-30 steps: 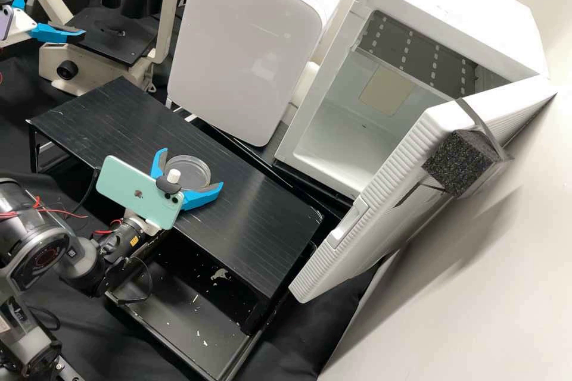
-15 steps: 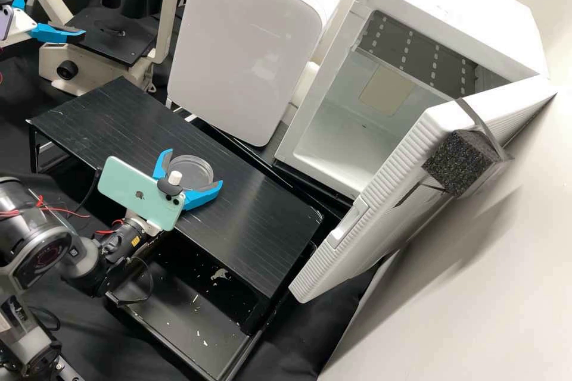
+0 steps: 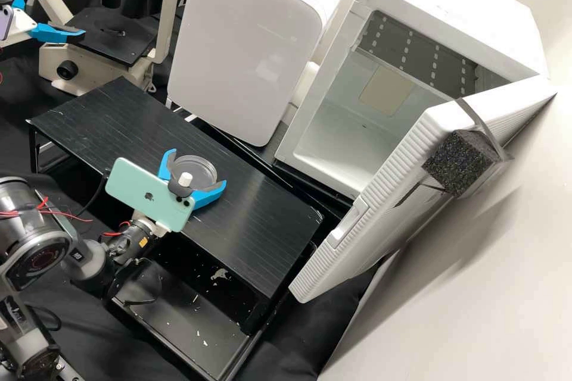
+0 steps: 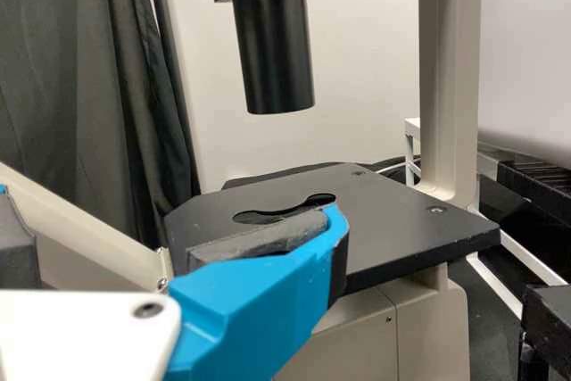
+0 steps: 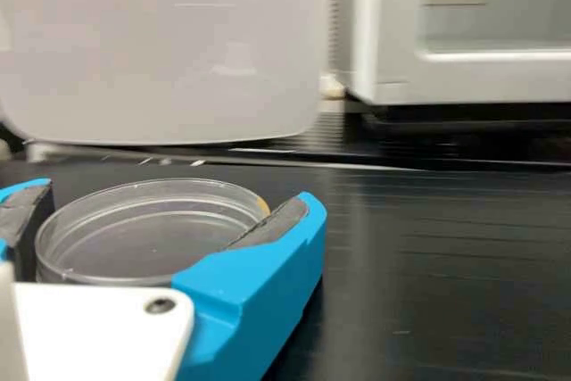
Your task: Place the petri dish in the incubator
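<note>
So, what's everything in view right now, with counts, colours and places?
Round shallow plastic petri dish: 1, clear, mid high view
Boxy incubator with ribbed door ajar: 1, white, far right
Rounded closed cabinet: 1, white, beside the incubator
Foam block: 1, black, strapped to the door
Flat-topped metal stand: 1, black, before both
Shallow tray: 1, dark, below the stand
Microscope with black stage: 1, cream, far left
Mounted phones: 2, mint and purple, one per gripper
Right gripper: 1, white with blue fingers, closed around the dish
Left gripper: 1, white with blue fingers, open by the microscope
</note>
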